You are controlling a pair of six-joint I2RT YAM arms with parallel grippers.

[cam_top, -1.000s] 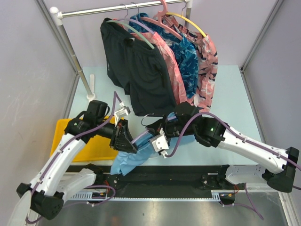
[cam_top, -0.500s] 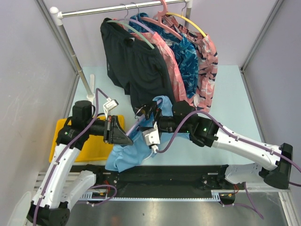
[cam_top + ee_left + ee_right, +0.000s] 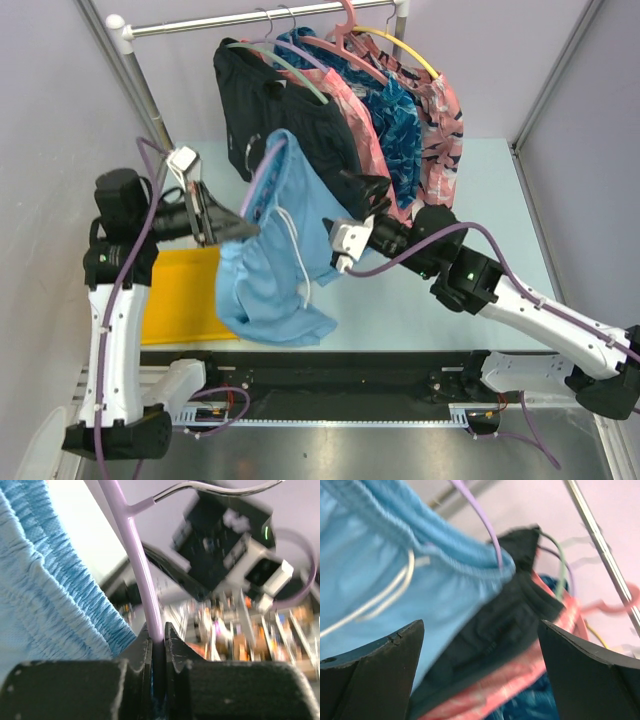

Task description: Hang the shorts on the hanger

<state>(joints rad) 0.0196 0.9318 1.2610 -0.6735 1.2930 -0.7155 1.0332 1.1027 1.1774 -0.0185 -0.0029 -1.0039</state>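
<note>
left gripper [image 3: 236, 228] has raised the hanger [image 3: 262, 168] up and leftward, clamped tight on its lavender arm, the shorts [image 3: 270, 262] now hanging from it in mid-air, while right gripper [image 3: 366, 196] has released and stands wide; draping judged essentially complete

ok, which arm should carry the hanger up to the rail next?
Left. The left gripper is shut on the hanger carrying the shorts; the right gripper is open, holding nothing.

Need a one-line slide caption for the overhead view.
Left gripper holds the lavender hanger carrying the light blue shorts; right gripper open beside them.
</note>
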